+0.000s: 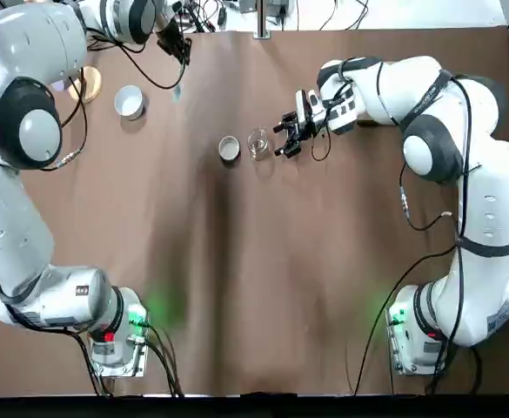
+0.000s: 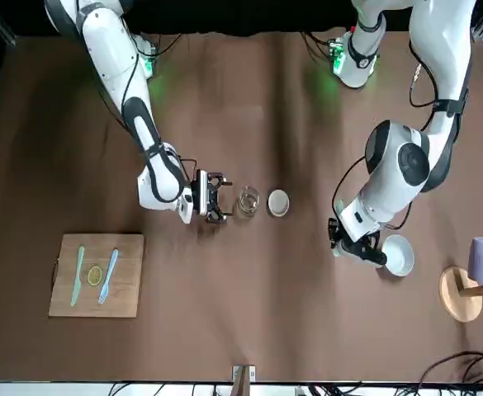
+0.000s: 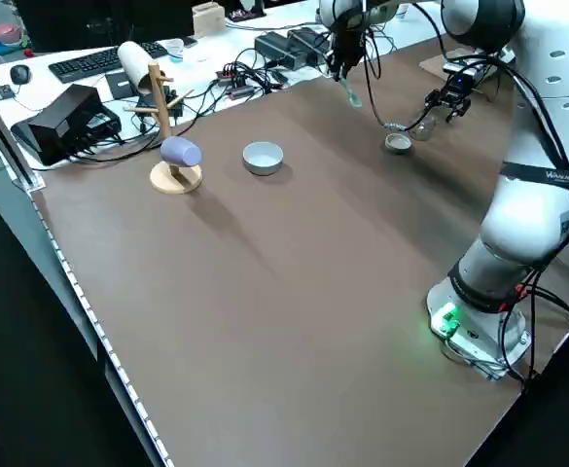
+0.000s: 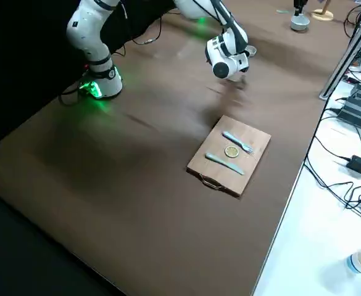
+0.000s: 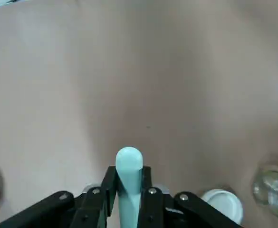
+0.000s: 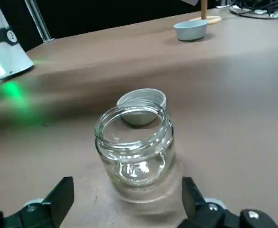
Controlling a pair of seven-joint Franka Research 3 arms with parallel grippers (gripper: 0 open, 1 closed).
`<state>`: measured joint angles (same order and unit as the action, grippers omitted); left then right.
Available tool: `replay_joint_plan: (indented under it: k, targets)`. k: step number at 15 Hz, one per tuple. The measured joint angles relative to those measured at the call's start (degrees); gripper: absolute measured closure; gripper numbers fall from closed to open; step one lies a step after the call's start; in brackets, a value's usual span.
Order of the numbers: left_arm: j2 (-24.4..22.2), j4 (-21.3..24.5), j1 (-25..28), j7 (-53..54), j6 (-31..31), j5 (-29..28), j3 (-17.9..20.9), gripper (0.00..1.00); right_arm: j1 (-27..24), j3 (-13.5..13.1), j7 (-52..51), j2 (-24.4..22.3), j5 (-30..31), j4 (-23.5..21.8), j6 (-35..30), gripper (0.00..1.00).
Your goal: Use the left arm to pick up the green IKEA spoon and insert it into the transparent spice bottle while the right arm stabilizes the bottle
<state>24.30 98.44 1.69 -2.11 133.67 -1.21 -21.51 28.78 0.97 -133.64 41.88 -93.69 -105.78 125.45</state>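
A brown table (image 1: 263,287) held two white robot arms. The left gripper (image 5: 128,190) hung above the table's far left part, near a small grey bowl (image 1: 130,101). Its fingers (image 5: 150,199) were clenched on the handle of the green spoon (image 5: 128,164), whose bowl end pointed down towards the table. The clear glass bottle (image 6: 134,152) stood upright and uncapped near the table's middle, with a round grey tin (image 1: 229,148) just beside it. The right gripper (image 6: 128,199) sat low at the bottle's other side, its fingers (image 6: 58,197) spread wide and apart from the glass. A wooden board (image 2: 97,275) with pale cutlery lay at the far right side.
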Motion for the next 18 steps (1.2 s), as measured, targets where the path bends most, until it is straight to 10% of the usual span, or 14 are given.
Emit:
replay_joint_plan:
  k: [8, 18]
  targets:
    - [1.1, -3.7, 0.0, 3.9, -1.7, 15.6, -2.6, 0.75, 2.3, 0.1, -2.4, 5.0, -1.6, 3.5, 0.0, 0.0]
    - [3.2, -5.7, 2.6, 36.5, -1.9, 38.7, -3.4, 0.75, 3.1, 0.1, -2.9, 6.6, -2.3, 6.6, -0.1, 0.0]
